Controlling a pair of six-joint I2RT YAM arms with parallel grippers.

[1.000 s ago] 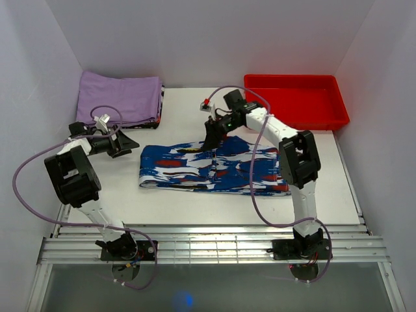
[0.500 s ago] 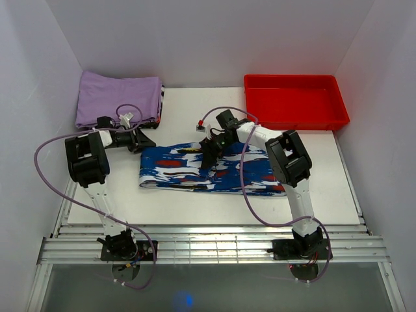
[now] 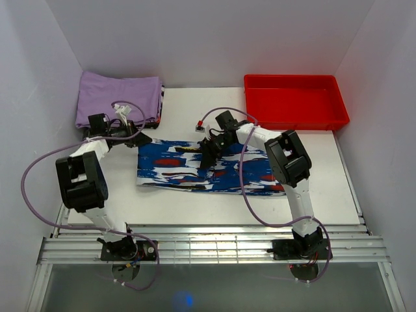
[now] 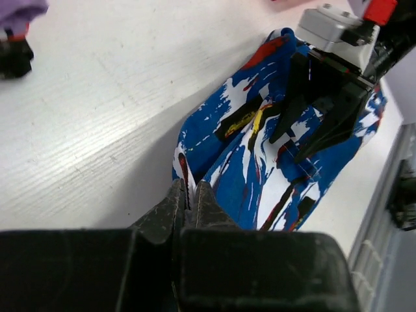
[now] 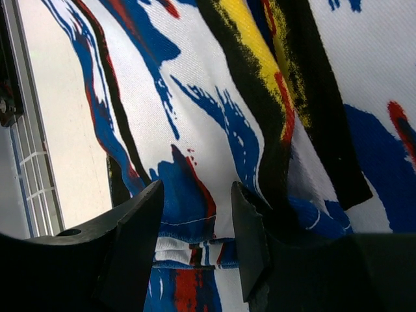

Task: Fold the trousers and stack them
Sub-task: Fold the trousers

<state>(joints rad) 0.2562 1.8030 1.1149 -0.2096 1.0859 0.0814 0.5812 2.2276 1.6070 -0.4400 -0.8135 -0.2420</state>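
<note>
The trousers, printed in blue, white, red and black, lie folded in a long strip across the middle of the table. My left gripper is at their far left corner. In the left wrist view it is shut on the edge of the trousers. My right gripper points down onto the middle of the strip. In the right wrist view it stands open over the trousers, with a hem seam between its fingers and nothing pinched.
A folded lilac-purple cloth lies at the back left, just behind my left gripper. A red tray stands at the back right. White walls close in the table on three sides.
My left gripper swung to the trousers' far left corner and shut on the edge, and the left end shifted slightly left. My right gripper lowered onto the cloth and narrowed a little.
</note>
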